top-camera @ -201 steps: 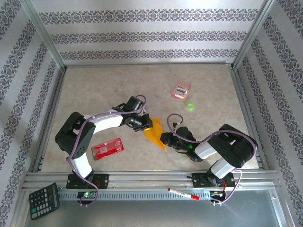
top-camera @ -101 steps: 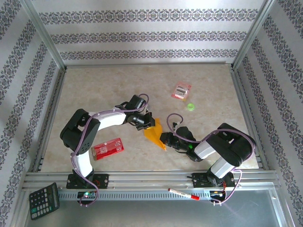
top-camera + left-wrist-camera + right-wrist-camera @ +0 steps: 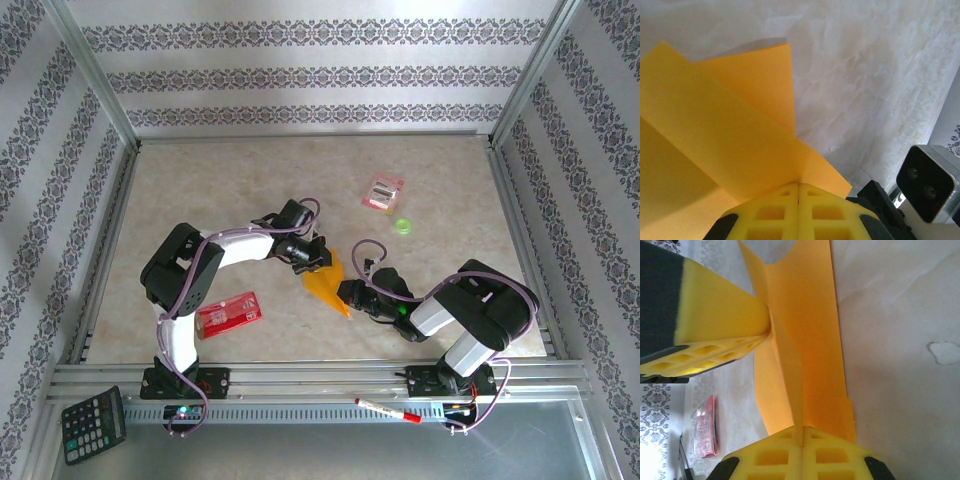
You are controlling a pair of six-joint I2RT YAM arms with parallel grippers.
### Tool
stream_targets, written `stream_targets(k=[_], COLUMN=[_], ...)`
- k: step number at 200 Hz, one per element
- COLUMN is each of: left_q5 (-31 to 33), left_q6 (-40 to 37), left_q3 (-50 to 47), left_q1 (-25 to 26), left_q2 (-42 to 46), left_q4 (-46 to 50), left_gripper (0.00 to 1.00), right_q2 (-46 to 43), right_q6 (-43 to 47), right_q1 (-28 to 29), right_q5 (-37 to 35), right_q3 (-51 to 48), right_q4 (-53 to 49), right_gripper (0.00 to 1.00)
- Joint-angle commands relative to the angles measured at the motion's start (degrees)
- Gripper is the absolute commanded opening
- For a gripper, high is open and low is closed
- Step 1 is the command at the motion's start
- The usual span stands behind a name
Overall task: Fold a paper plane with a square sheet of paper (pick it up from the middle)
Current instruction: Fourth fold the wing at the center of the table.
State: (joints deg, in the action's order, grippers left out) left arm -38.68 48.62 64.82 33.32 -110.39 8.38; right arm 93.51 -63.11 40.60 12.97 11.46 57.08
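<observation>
Red packet (image 3: 227,312): a glossy flat rectangle lying on the table well behind the left gripper, just beside the left arm's upright link.
Left arm: white and black links with the elbow raised; the forearm reaches right across the table and the wrist tips down at the paper.
Left gripper (image 3: 312,262): yellow pads with a moulded grid are pressed flat against each other, pinching one edge of the sheet.
Sheet of paper (image 3: 327,282): thin, matte and orange-yellow, creased into angled flaps with one sharp ridge. It is held between the two grippers, with a pointed corner trailing toward the near rail.
Right gripper (image 3: 345,293): the same yellow pads are closed tight on an upright fold of the sheet, directly facing the left gripper's pads.
Right arm: folded low, with the elbow out to the right and the forearm pointing left.
Table (image 3: 200,190): a pale, marbled, smooth surface.
Room: ahead of the right gripper lie a pink-and-white packet (image 3: 382,192) and a small green object (image 3: 402,226), well apart from the sheet. Aluminium rails bound every side.
</observation>
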Motion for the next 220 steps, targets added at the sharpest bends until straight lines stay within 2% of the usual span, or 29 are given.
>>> stream_targets(k=[1,152,220], left_q5=[-0.6,-0.3,0.6], left_q6=[-0.6,-2.4,-2.8], left_q3=[1.5,3.7,2.2], left_q1=[0.3,0.1,-0.6], left_q2=[-1.2,-5.5,-6.2], left_q4=[0.1,1.3,1.1], left_gripper=[0.01,0.01,0.01], right_q2=[1.8,2.2,0.3], right_q6=[0.1,-0.7,-0.9], right_q1=[-0.4,-0.4,-0.6], right_q5=[-0.5,-0.8,-1.2], right_q3=[-0.1,-0.4,-1.1], right_q4=[-2.8,-3.5,-5.1], right_gripper=[0.00,0.04,0.12])
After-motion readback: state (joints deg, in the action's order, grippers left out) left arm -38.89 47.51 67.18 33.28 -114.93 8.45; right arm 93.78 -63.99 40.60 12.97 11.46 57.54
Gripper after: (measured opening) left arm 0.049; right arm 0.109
